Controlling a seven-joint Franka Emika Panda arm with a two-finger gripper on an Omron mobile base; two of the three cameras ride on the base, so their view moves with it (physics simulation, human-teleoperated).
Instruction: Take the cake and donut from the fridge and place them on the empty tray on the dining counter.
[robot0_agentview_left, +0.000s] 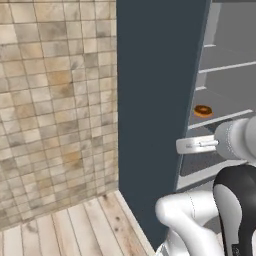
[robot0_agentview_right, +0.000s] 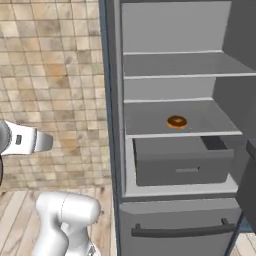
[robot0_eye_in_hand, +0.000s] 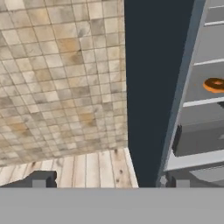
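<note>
End effector (robot0_eye_in_hand: 107, 180): jaws spread wide with nothing between them; in the hand view the two dark finger tips (robot0_eye_in_hand: 39, 179) stand far apart at the bottom, one over the wooden floor, the other at the foot of the fridge.
Arm: white links with dark joints, rising at the lower right of the left base view, its wrist level with the drawer.
Floor (robot0_agentview_left: 75, 225): pale wooden planks running up to the tiled wall.
Wall (robot0_agentview_right: 55, 90): beige and tan square tiles, to the left of the fridge.
Fridge (robot0_agentview_left: 155, 100): tall slate-grey body standing open, its dark side panel facing the left base camera; light grey shelves inside.
Drawer (robot0_agentview_right: 182, 162): grey, just under the donut's shelf, pulled partly out.
Lower door (robot0_agentview_right: 175, 227): shut, with a dark horizontal bar handle.
Donut (robot0_agentview_right: 176, 121): orange-brown glazed ring lying flat on the middle shelf (robot0_agentview_right: 150, 120), near its front edge, well apart from the end effector.
</note>
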